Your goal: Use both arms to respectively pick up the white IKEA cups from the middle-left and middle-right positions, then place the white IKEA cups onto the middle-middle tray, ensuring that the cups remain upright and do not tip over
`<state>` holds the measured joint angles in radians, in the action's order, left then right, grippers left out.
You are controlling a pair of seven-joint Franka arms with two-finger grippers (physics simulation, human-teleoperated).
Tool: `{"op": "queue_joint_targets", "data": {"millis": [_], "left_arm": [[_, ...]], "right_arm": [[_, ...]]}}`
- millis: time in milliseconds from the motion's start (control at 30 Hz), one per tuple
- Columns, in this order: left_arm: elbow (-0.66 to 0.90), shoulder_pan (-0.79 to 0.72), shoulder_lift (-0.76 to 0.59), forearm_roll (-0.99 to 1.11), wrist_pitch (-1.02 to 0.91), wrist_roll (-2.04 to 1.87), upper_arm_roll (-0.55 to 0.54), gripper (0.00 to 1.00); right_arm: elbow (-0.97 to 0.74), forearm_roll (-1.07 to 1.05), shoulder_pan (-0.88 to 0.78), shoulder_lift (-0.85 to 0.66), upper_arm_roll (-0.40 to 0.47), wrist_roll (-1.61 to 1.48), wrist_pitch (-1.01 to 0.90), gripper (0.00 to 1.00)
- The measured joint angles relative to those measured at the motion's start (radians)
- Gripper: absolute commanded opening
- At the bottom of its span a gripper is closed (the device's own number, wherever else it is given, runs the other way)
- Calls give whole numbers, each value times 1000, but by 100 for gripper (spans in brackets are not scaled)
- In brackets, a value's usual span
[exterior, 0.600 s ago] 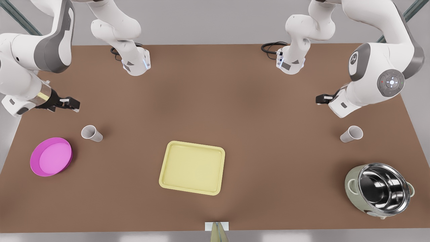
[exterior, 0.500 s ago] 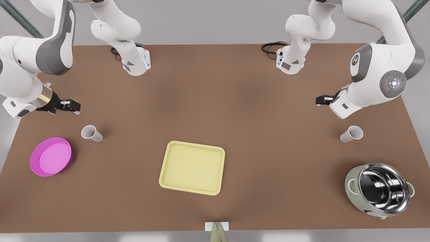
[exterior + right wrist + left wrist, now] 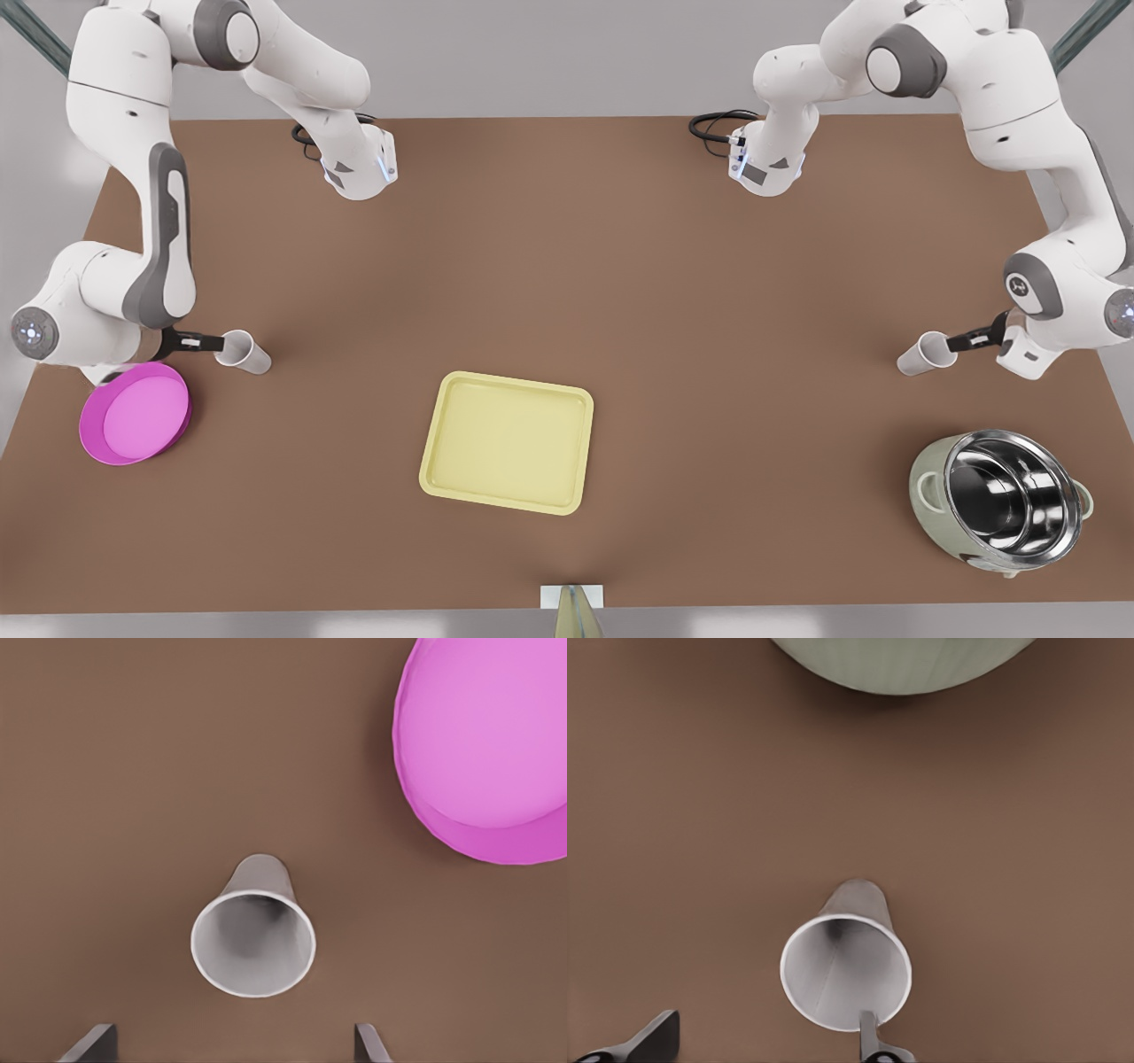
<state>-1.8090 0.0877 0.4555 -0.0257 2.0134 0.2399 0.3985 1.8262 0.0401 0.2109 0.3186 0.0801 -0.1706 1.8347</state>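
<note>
Two white IKEA cups stand upright on the brown table. One cup (image 3: 241, 351) is at the front view's left, the other (image 3: 926, 353) at its right. My right gripper (image 3: 205, 341) is low beside the left-hand cup; in the right wrist view it (image 3: 229, 1043) is open, with the cup (image 3: 252, 943) just ahead, centred between the fingers. My left gripper (image 3: 966, 339) is beside the right-hand cup; it (image 3: 762, 1045) is open, and one fingertip (image 3: 868, 1036) overlaps the rim of that cup (image 3: 846, 970). The pale yellow tray (image 3: 507, 443) lies bare at the middle.
A round magenta dish (image 3: 135, 413) sits close to the right arm's wrist, also seen as the dish (image 3: 487, 744) near the cup. A green pot with a steel bowl (image 3: 1001, 501) stands at the front view's lower right; the pot (image 3: 904, 660) is beyond the right-hand cup.
Both arms have swung down and forward. Each gripper has moved from behind its cup to table level right beside it.
</note>
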Motion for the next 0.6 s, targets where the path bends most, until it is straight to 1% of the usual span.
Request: {"op": "queue_joint_targets", "data": {"millis": [200,233,267,300,333,367,533,600], "left_arm": [[-25,25,92,-16,86,75,0,100],[-25,29,103,-28,94,85,-1,95],[-26,31,110,-40,101,94,-1,64],[-26,32,114,-49,107,103,-1,41],[-25,33,115,-55,112,110,-5,35],[-25,39,115,-73,115,117,-13,23],[-23,48,110,-134,123,137,-34,21],[-15,28,76,-147,114,148,-38,21]], "right_arm": [[115,-19,45,3,0,-46,184,100],[120,-24,53,9,0,-54,210,100],[130,-29,62,13,0,-63,236,100],[143,-33,69,15,0,-71,261,100],[161,-37,74,15,0,-79,286,100],[176,-39,79,16,0,-88,310,100],[257,-45,84,16,-2,-122,410,100],[281,-46,86,17,-2,-134,440,100]]}}
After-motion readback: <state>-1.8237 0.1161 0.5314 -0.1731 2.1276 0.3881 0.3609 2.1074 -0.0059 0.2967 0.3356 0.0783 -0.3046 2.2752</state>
